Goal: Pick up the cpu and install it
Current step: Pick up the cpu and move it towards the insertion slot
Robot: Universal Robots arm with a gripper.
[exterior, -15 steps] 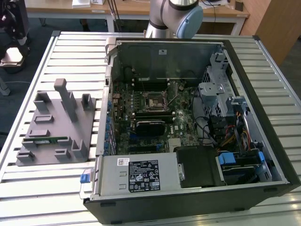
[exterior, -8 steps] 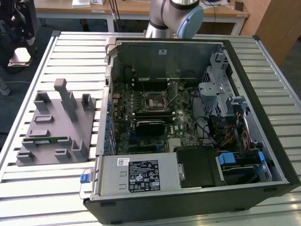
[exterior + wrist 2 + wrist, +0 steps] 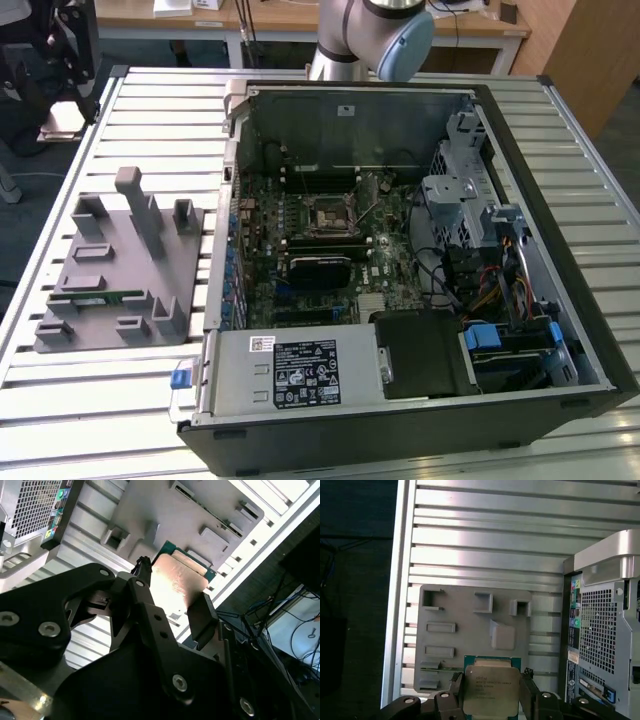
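Over one edge of the grey fixture (image 3: 470, 630), the gripper (image 3: 491, 700) is clamping the cpu (image 3: 490, 687) by two opposite sides. Its black fingers (image 3: 202, 615) are pressing on the chip's edges and leaving the pale metal top facing the camera in both wrist views. The chip is hanging flat and square between the pads, with its green board rim showing along the side towards the fixture's middle, and it is looking lifted clear of the fixture rather than resting in a pocket.

The cpu is likely handling as a light, stiff, thin plate. Its metal lid is smooth, so a side grip is depending on squeeze alone, and any tilt is risking a slip. Its underside is carrying fine contacts that are best left untouched, so the bare edges are the right place to be holding it, as the pads are doing now.

Just beside the fixture, the open computer case (image 3: 420, 300) is lying on the slatted table (image 3: 130, 90), and its empty socket (image 3: 330, 215) is sitting exposed on the board.
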